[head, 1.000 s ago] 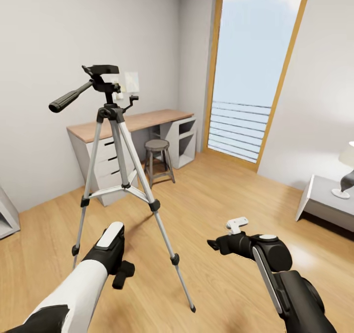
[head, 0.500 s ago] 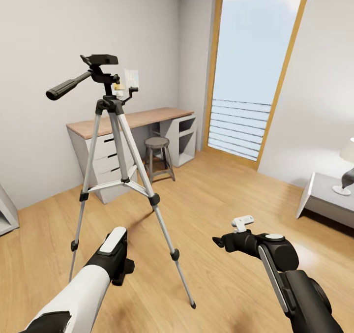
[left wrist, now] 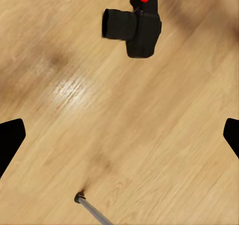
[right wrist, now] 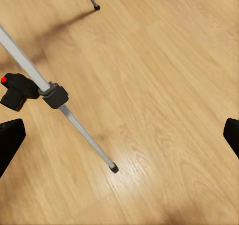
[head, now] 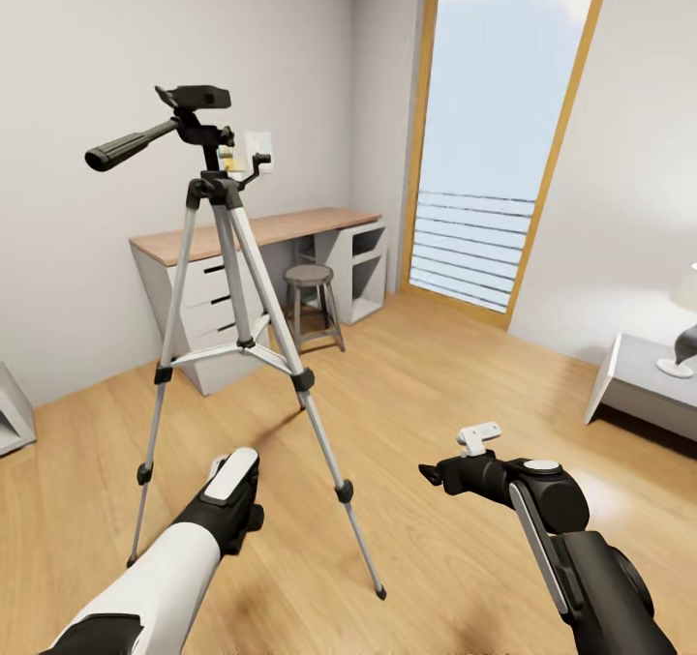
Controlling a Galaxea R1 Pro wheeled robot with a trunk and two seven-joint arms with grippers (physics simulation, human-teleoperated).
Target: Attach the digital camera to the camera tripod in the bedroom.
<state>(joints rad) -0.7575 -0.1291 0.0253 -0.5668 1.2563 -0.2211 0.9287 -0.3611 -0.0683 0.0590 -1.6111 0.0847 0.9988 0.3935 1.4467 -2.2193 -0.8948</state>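
The left arm (head: 160, 578) has a smooth white forearm shell that gives way to a black wrist, with a rounded white strip along the top of the wrist. The right arm (head: 571, 549) is black throughout, built of rounded jointed sections, with a pale grey stripe along one section, a round grey cap on a joint, and a small white bracket near the wrist.

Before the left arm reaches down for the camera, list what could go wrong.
1. The digital camera lies on the wood floor near a foot of the camera tripod; a low reach could knock that leg and tip the stand.
2. The left gripper, open, is not centred over the camera, so closing now would likely miss.
3. The right gripper hangs beside another leg.
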